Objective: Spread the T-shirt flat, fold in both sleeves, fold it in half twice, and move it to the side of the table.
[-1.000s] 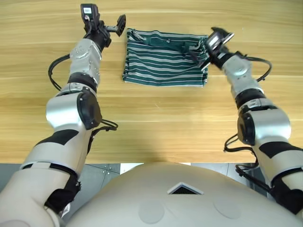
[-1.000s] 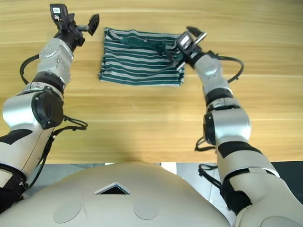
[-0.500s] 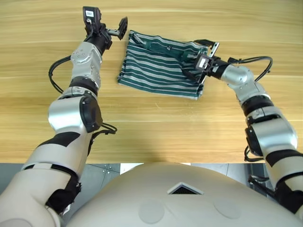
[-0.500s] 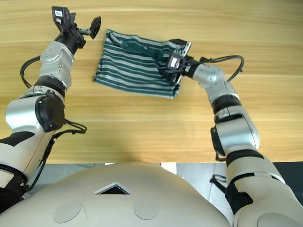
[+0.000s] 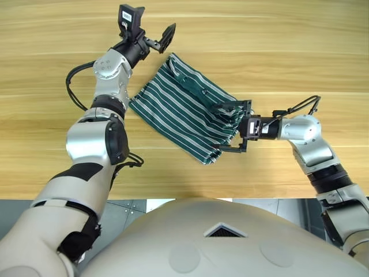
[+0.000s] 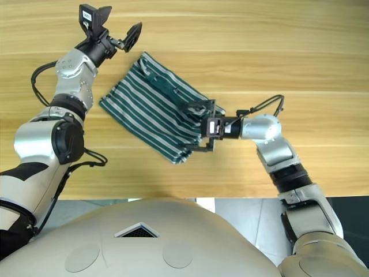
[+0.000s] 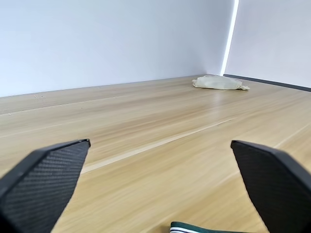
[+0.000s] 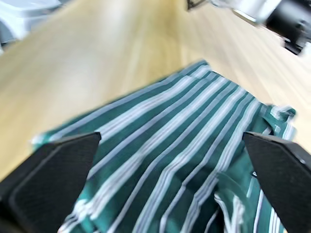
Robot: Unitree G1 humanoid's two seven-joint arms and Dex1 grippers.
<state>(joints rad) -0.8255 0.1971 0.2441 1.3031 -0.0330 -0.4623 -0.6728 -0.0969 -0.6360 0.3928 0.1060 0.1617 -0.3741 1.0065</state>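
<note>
as the folded t-shirt (image 5: 179, 109) lies diagonally, far corner by the open left end effector (image 5: 151, 26), the right end effector (image 5: 229, 128) — fingers spread, astride its near edge — sits closer

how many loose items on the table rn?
2. The striped T-shirt lies folded, mid-frame in the eye views. A pale crumpled bundle sits far off in the left wrist view. Others may lie outside the views.

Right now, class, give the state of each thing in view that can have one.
T-shirt: folded, lying askew on the table.
Left pincer: open, holding nothing, by the T-shirt's far corner.
Right pincer: open, astride the T-shirt's edge.
</note>
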